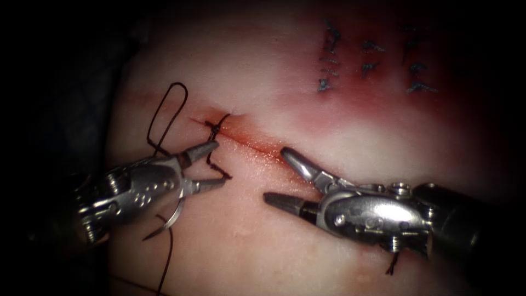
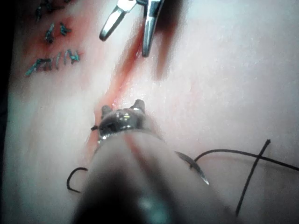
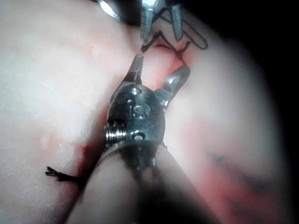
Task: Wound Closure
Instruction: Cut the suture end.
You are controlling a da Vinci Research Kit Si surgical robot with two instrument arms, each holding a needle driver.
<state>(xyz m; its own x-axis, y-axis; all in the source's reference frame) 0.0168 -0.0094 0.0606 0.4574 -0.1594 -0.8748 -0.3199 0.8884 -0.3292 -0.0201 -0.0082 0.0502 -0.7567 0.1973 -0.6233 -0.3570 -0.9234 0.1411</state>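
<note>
Left claw: the left claw (image 1: 215, 164) stands open beside the left end of the cut, its two tips spread, one near the knot and one lower down. It holds nothing that I can see between the tips.
Right claw: the right claw (image 1: 279, 178) is wide open and empty, one tip over the cut and the other below it on the pale tissue.
Needle: the needle (image 1: 174, 215) lies under the left claw's body, a curved sliver on the tissue surface, left of the cut; not in either claw. From the left wrist view (image 2: 195, 167) it rests flat on the tissue.
Thread: the thread (image 1: 167, 112) loops upward left of the cut, is knotted at the cut's left end, and trails down past the needle.
Cut: the cut (image 1: 257, 143) runs as a thin red line between the two claws.
Tissue: the tissue (image 1: 263, 82) is pale, with red fluid (image 1: 307, 115) and dark marks at its far side.
Containers: I cannot pick any out.
</note>
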